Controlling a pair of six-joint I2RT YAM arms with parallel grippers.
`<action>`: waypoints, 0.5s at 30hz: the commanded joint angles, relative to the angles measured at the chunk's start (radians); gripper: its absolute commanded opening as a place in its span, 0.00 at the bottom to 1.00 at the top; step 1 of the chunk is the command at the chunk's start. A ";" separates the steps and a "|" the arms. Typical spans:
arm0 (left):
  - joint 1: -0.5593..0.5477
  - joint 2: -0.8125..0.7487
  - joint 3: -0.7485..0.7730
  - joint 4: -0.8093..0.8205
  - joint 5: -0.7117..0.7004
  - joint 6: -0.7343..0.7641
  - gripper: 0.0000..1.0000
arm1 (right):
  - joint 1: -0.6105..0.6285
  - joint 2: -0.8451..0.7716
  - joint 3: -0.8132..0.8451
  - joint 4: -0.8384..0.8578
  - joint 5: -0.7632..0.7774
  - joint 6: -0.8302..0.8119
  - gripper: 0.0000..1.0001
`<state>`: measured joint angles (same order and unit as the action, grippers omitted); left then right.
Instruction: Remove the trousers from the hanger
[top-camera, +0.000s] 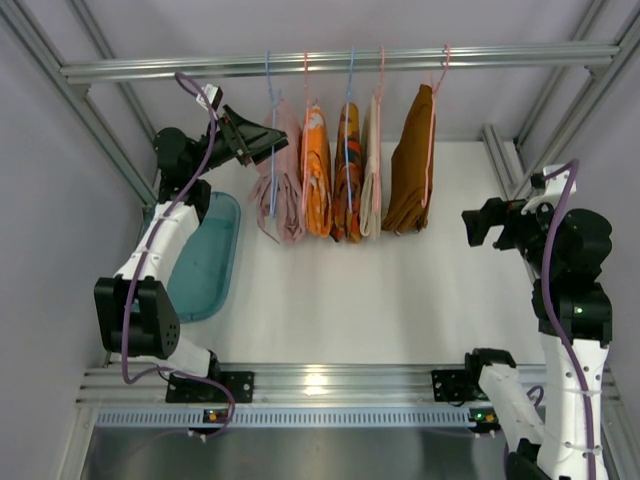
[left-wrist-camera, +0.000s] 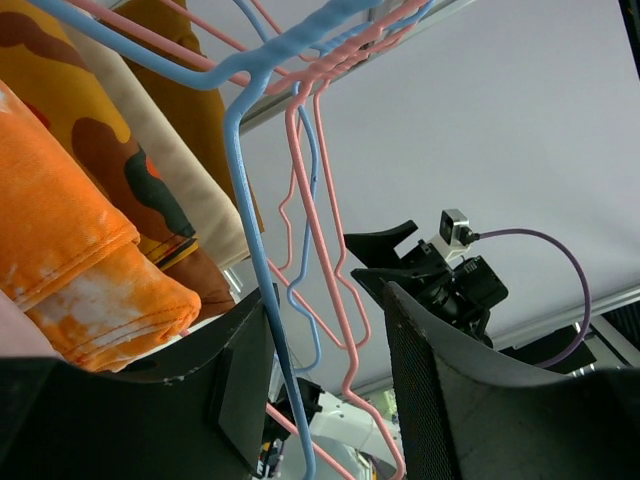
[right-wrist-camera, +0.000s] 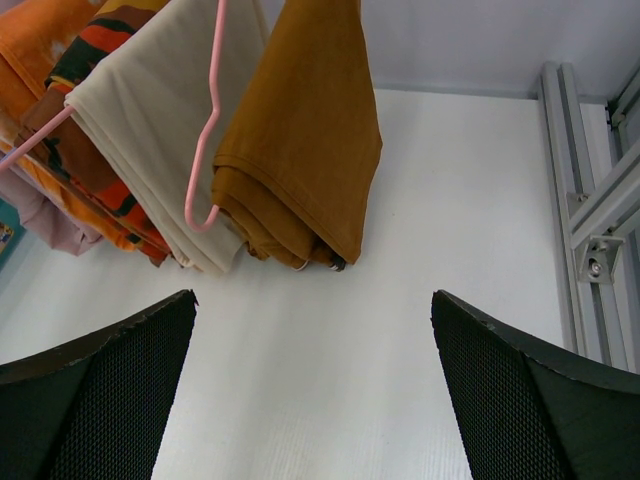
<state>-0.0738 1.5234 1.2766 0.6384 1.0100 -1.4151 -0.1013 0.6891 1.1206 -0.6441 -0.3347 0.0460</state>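
Pale pink trousers (top-camera: 282, 195) hang folded on a blue hanger (top-camera: 272, 160) at the left end of the rail. Mottled orange trousers (top-camera: 316, 175) hang beside them on a pink hanger (top-camera: 305, 120). My left gripper (top-camera: 270, 140) is raised to the blue hanger's upper part. In the left wrist view the blue hanger (left-wrist-camera: 255, 250) runs between the parted jaws of the left gripper (left-wrist-camera: 325, 310), close to the left finger (left-wrist-camera: 240, 380), with the orange trousers (left-wrist-camera: 70, 250) to the left. My right gripper (top-camera: 478, 225) (right-wrist-camera: 312, 330) is open and holds nothing, raised at the right.
Further right on the rail (top-camera: 340, 62) hang an orange patterned garment (top-camera: 347, 175), a beige one (top-camera: 371, 180) and a brown one (top-camera: 410, 175) (right-wrist-camera: 310, 130). A teal tray (top-camera: 205, 265) lies on the table at the left. Aluminium frame posts (top-camera: 505, 150) stand at both sides.
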 joint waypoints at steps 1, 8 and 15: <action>-0.004 -0.014 0.001 0.080 0.015 -0.024 0.51 | -0.017 -0.006 0.013 0.003 -0.013 -0.006 1.00; -0.027 -0.025 0.003 -0.110 -0.007 0.097 0.51 | -0.017 -0.003 0.008 0.009 -0.021 -0.003 1.00; -0.030 -0.008 0.010 -0.172 -0.013 0.105 0.46 | -0.017 -0.010 -0.007 0.009 -0.020 -0.011 0.99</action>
<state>-0.1028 1.5234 1.2766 0.4664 1.0050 -1.3289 -0.1013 0.6888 1.1198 -0.6437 -0.3424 0.0452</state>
